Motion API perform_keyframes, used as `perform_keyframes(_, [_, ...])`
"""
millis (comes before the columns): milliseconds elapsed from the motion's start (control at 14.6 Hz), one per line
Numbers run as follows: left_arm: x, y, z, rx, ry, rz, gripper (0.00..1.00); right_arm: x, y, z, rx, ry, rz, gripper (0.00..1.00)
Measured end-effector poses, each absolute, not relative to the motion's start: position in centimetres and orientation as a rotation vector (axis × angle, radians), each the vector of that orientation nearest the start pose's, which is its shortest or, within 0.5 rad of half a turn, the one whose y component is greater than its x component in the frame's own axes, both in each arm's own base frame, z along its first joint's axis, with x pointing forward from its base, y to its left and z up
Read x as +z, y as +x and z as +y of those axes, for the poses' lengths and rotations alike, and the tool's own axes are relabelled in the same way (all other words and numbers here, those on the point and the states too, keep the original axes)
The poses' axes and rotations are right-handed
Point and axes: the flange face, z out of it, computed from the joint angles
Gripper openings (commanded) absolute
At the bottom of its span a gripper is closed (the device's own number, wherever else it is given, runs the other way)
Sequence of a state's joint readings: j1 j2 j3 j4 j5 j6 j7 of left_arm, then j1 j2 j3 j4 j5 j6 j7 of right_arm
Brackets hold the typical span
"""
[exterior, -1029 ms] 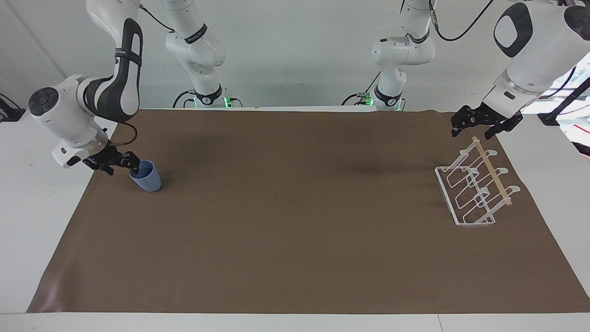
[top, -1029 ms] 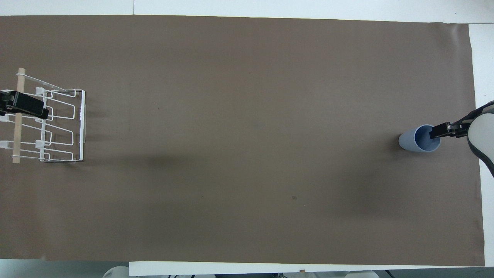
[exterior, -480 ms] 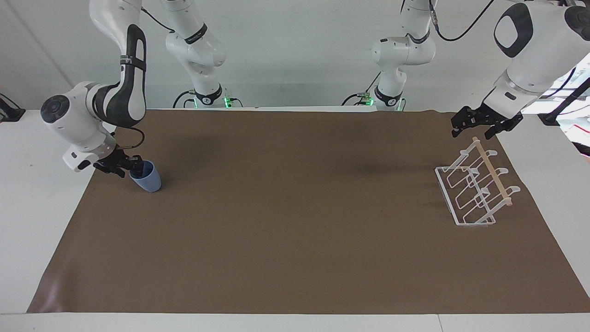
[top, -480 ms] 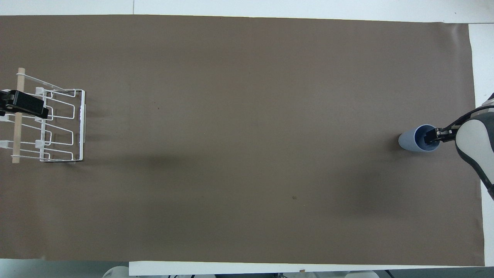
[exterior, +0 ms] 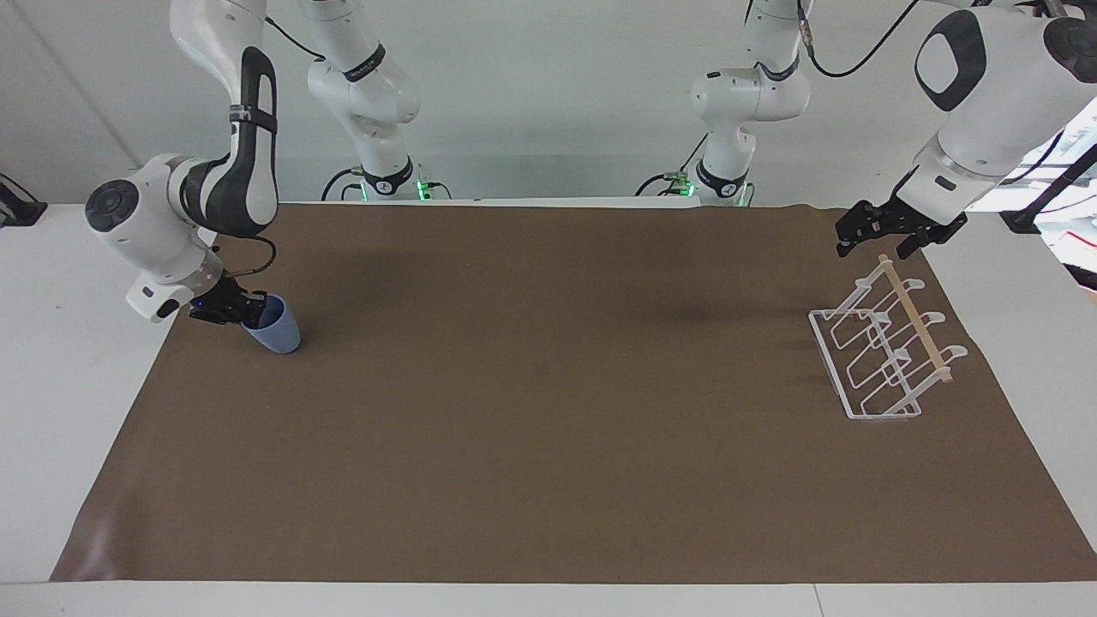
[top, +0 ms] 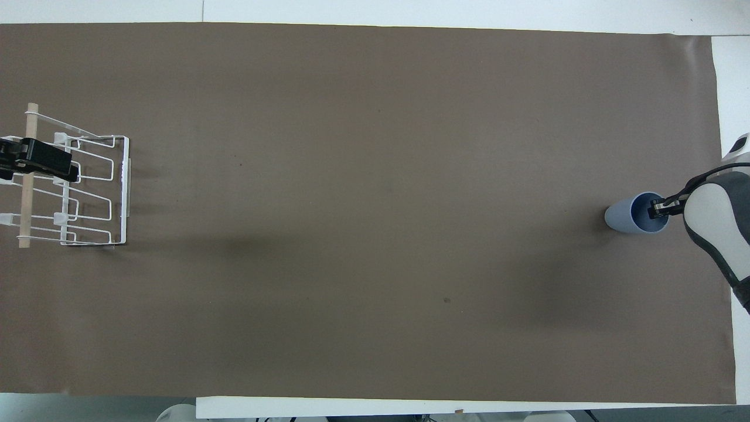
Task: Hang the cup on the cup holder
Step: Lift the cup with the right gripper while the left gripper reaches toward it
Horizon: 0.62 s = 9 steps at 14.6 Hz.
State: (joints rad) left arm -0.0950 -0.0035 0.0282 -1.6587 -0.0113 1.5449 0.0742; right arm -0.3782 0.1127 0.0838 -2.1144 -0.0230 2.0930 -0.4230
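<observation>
**Right wrist swung upright at cup rim**

Since a second ago, the right arm's wrist has been lowered and turned steeper. Right gripper (exterior: 250,314) is closed on the rim of the cup (exterior: 276,327), which stands upright on the desk (exterior: 548,428) at the right arm's end. Left gripper (exterior: 881,233) is held open over the cup holder (exterior: 874,351).

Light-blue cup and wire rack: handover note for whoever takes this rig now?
Right gripper: at the rim of the small light-blue matte cup, one finger inside it; grip not confirmed.
Cup: upright, base on the brown mat at the right arm's end.
Left gripper: waits over the white wire cup holder with a wooden rod at the left arm's end.
Done: cup reached.
Left: lift, carry across, hang on a prong.
</observation>
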Motion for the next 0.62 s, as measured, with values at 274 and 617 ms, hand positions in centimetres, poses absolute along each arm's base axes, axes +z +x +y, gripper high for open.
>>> perform_keyframes(274, [57.2,53.7,-3.8,0.218,-3.139,0.138,1.0,40.7,54.0,-12.2,0.286,-2.976,-0.284,0.0])
perform_keyframes(617, [56.6,53.5,-5.9,0.204,-3.151,-0.633,1.0,47.6,55.9,-1.4,0.154,-2.576,-0.295,0.0])
